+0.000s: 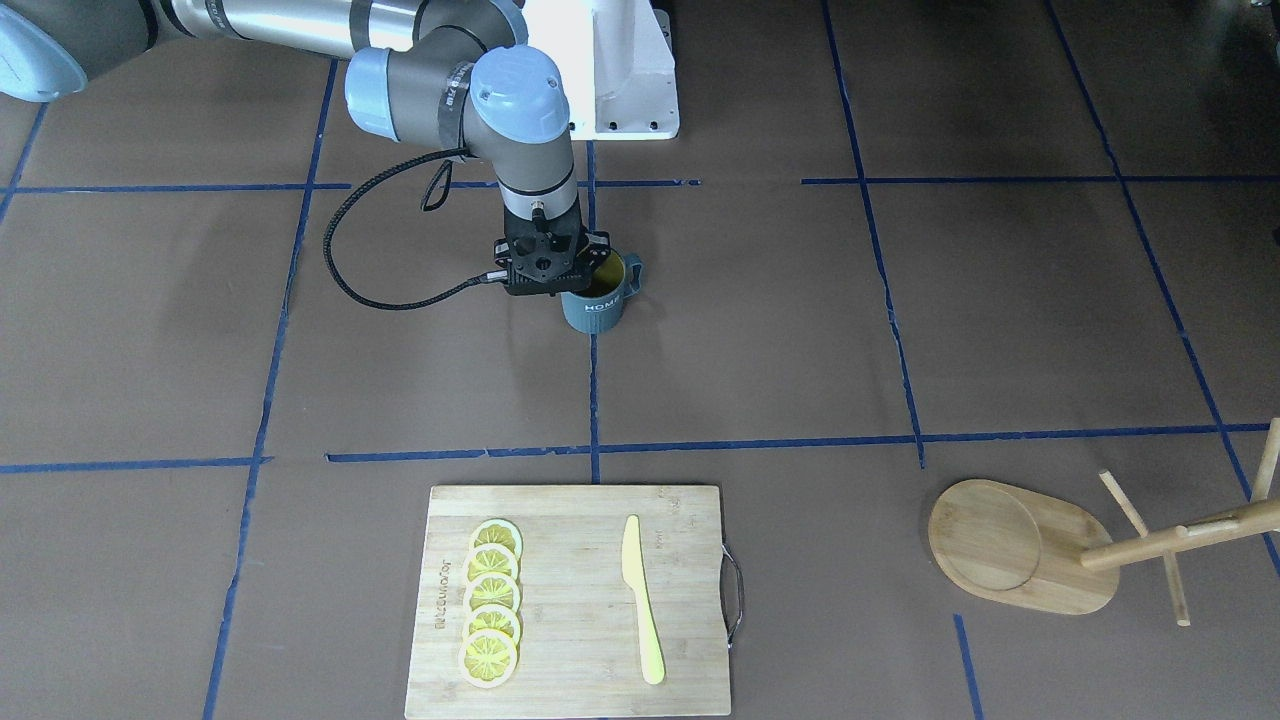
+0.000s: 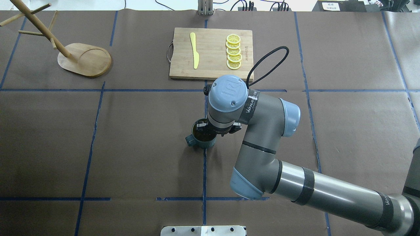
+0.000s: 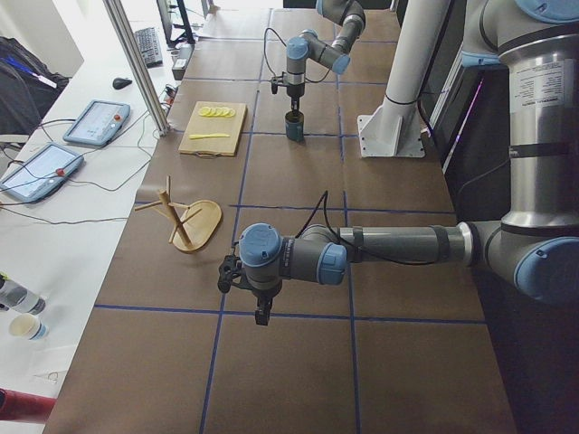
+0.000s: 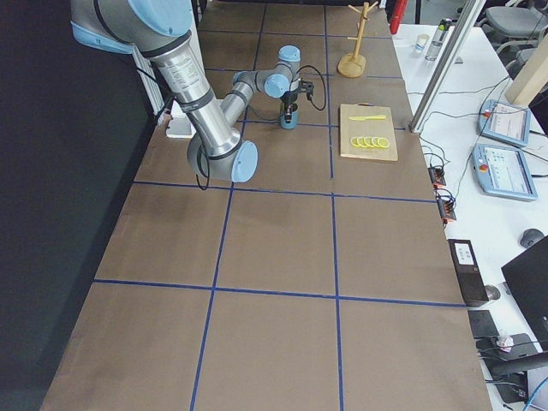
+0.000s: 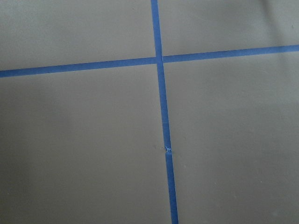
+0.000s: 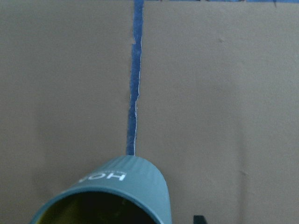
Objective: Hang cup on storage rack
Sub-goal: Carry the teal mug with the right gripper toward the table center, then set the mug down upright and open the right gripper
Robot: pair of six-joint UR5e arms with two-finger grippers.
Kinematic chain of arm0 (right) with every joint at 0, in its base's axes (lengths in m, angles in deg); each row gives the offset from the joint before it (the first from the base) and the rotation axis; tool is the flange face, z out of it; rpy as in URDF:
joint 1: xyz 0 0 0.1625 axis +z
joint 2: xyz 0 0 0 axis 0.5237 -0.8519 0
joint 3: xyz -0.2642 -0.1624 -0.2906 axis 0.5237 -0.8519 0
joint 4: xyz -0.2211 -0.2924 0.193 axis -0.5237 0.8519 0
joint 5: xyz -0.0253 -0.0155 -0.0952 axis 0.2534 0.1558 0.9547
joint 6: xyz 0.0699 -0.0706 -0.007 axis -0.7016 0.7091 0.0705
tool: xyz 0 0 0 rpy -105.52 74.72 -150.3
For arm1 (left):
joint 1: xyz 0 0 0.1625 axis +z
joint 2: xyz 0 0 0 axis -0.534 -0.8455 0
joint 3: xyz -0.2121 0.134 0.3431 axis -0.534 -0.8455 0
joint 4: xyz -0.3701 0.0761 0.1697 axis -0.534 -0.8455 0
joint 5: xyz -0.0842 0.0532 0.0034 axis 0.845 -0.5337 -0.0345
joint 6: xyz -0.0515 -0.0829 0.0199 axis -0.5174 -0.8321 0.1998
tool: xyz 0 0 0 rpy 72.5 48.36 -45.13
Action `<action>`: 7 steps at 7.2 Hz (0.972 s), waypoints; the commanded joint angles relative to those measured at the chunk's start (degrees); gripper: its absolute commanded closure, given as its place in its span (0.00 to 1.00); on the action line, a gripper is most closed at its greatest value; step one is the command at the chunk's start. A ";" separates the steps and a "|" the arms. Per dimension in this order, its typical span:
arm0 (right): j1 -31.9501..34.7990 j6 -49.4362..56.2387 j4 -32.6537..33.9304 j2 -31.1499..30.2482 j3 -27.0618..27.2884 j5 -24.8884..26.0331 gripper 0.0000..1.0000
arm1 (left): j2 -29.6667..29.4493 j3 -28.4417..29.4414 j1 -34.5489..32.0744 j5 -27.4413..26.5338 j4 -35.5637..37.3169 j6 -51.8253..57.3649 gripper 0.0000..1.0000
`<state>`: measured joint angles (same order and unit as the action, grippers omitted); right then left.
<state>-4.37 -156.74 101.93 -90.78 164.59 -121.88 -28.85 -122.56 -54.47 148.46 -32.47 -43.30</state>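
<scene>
The cup, dark blue-grey and ribbed with a yellow inside and white "HOME" lettering, stands upright on the table's centre line; it also shows in the overhead view. Its handle points away from the right arm. My right gripper hangs straight down over the rim, one finger inside the cup and one outside, and looks open. In the right wrist view the cup fills the bottom edge, with a fingertip a little apart from its wall. The storage rack stands far left. My left gripper hangs over bare table; I cannot tell its state.
A wooden cutting board with several lemon slices and a yellow knife lies at the far centre. Blue tape lines cross the brown table cover. The rack's pegs stick out sideways.
</scene>
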 commanded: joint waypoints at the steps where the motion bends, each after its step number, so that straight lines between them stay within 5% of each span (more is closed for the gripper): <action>1: 2.04 0.89 3.81 0.01 3.96 -0.46 0.00 | 0.06 0.06 0.00 0.00 -0.07 -0.07 0.00; 4: 10.80 8.06 11.04 -1.30 9.96 -7.20 0.00 | 0.06 -0.03 0.00 0.00 -0.07 0.01 0.00; 7: 26.52 29.54 11.66 -10.32 11.28 -16.69 0.00 | -0.20 -0.91 0.00 -0.09 -0.15 0.10 0.00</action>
<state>15.40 -137.56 113.43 -96.58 175.10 -135.02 -28.85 -123.20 -54.47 148.45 -32.56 -43.26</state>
